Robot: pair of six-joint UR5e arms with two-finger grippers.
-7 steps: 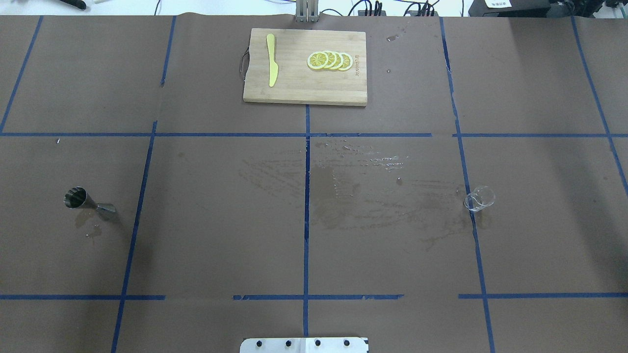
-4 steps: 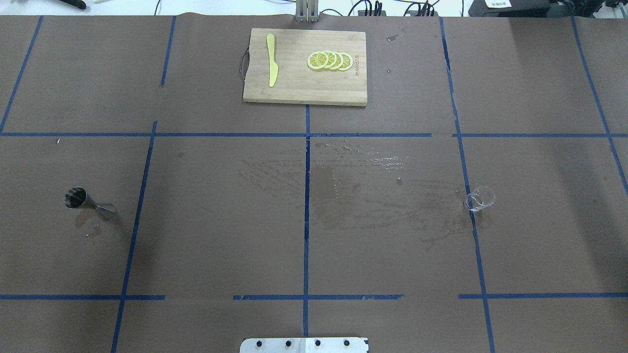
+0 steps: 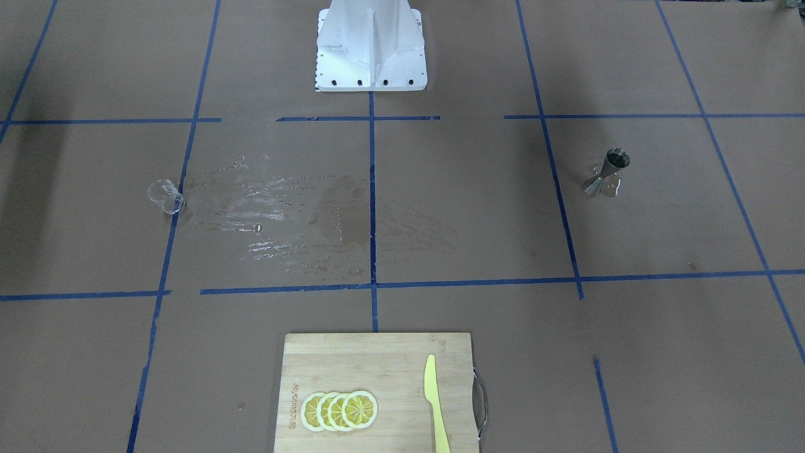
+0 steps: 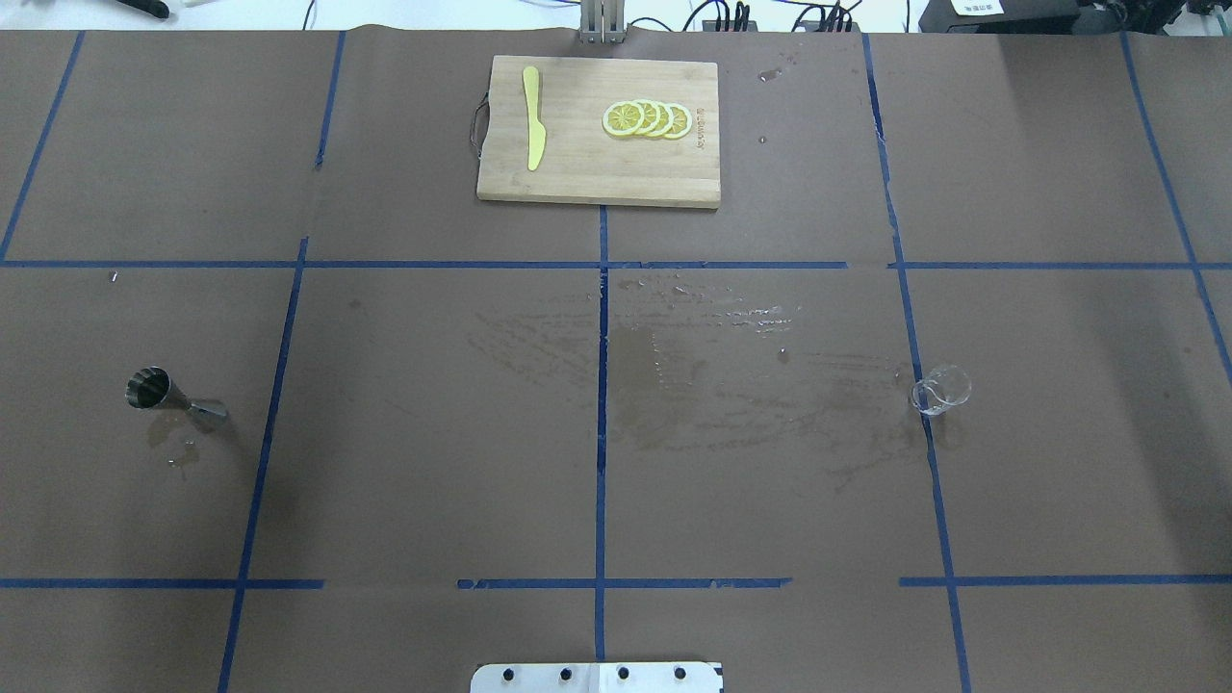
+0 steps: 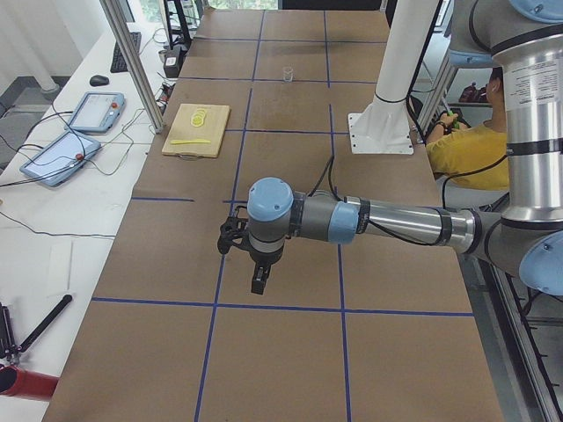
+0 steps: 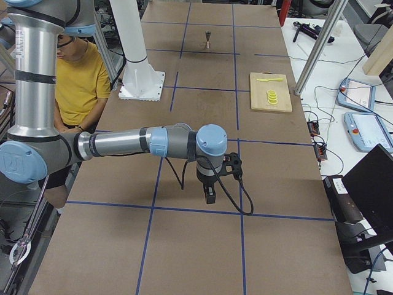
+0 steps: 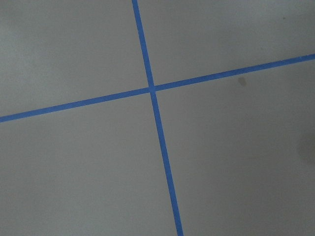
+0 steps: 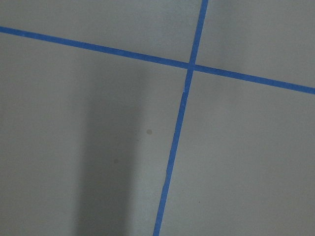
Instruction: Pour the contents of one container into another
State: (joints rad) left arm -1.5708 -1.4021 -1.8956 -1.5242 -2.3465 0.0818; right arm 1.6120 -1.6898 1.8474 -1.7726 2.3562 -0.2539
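Glass cup and steel jigger stood far apart on the counter, both arms away from them.

The glass measuring cup (image 4: pixel 940 390) stood upright toward the right edge of the counter (image 4: pixel 414 462), on a blue tape line, and the steel jigger (image 4: pixel 178 399) stood upright toward the left edge, so the two were well apart with a wet patch (image 4: pixel 712 385) between them (nearer to the cup). At the middle of the far edge lay a wooden cutting board (image 4: pixel 597 168) with lemon slices (image 4: pixel 648 118) and a yellow knife (image 4: pixel 533 117). The left gripper (image 5: pixel 258 283) hung above the counter's left end and the right gripper (image 6: pixel 210 196) above its right end, each pointing down and touching nothing; for both I cannot tell if the jaws were released or clenched, since only the side views showed them.
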